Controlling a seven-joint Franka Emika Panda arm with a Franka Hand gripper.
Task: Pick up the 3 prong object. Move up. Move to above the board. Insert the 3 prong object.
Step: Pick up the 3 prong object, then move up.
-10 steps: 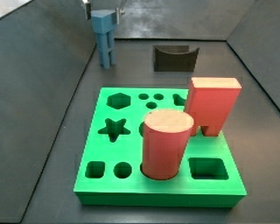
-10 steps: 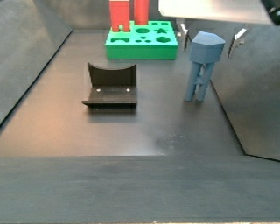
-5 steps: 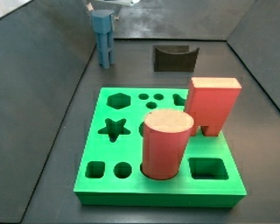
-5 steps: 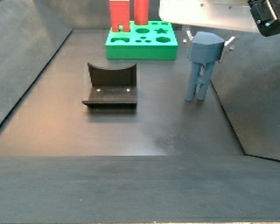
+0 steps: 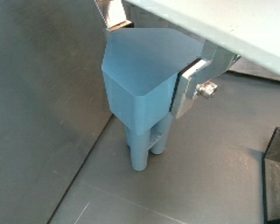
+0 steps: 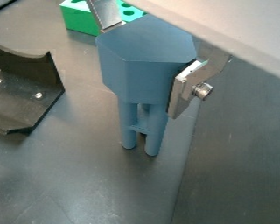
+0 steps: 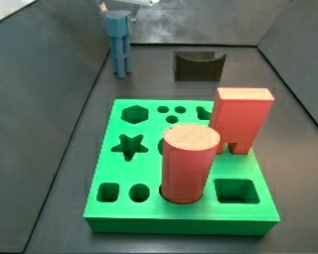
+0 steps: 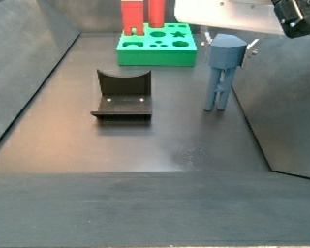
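The light-blue 3 prong object [image 8: 224, 63] stands upright on its prongs on the dark floor, near a side wall, and shows in a side view [image 7: 118, 40] too. My gripper [image 8: 228, 44] is down over its hexagonal head. Both wrist views show the head [image 5: 143, 74] [image 6: 143, 70] between the silver fingers [image 5: 192, 83] [image 6: 192, 83], with the plates against its sides. The gripper [image 5: 152, 52] [image 6: 150, 52] is shut on the piece. The green board [image 7: 122, 124] [image 8: 177, 56] lies apart from it on the floor.
A red cylinder [image 7: 189, 164] and a red rectangular block [image 7: 241, 119] stand in the board. The dark fixture [image 8: 121, 94] [image 7: 199, 65] stands on the floor off to one side of the piece. Grey walls enclose the floor.
The fingers have come in from wide apart to lie against the head of the 3 prong object. The piece still stands in the same place.
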